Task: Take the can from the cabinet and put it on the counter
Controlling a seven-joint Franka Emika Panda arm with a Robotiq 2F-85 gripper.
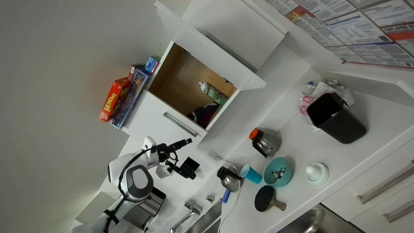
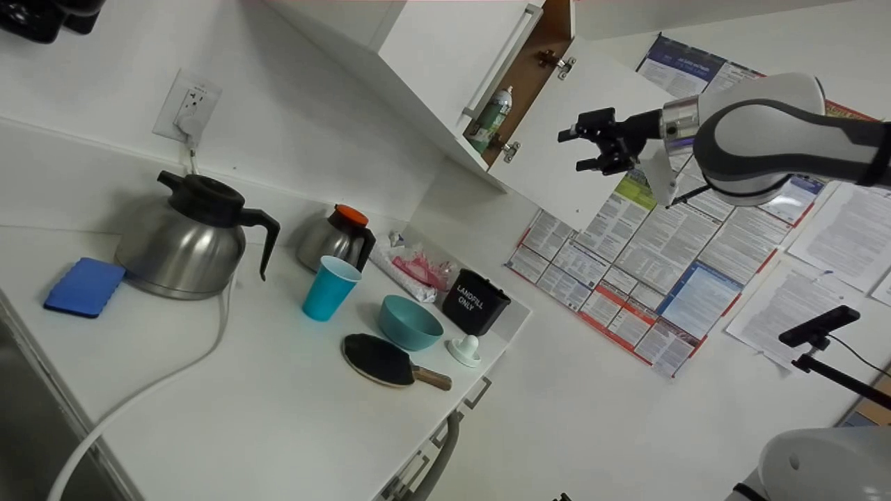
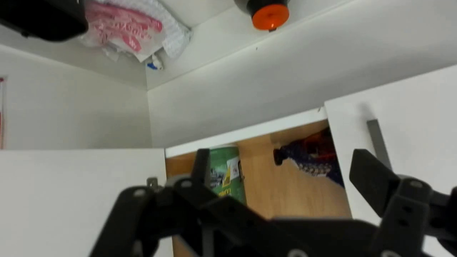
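The can, a green and white spray can, stands inside the cabinet in both exterior views point(image 1: 213, 93) point(image 2: 492, 118). It also shows in the wrist view point(image 3: 226, 175), partly hidden behind my left-hand finger. The cabinet point(image 1: 189, 64) is white with a light brown wooden interior, and its white door point(image 2: 585, 132) is open. My gripper point(image 2: 574, 151) is open and empty, outside the cabinet and apart from the can. In the wrist view its fingers point(image 3: 282, 160) stand wide apart before the opening. The white counter point(image 2: 271, 410) lies below the cabinet.
A dark blue and red item point(image 3: 317, 153) lies in the cabinet beside the can. The counter holds steel jugs point(image 2: 188, 236), a blue cup point(image 2: 330, 289), a teal bowl point(image 2: 411, 323), a paddle point(image 2: 379, 360) and a black bin point(image 2: 473, 303). Game boxes point(image 1: 114, 98) sit atop the cabinet.
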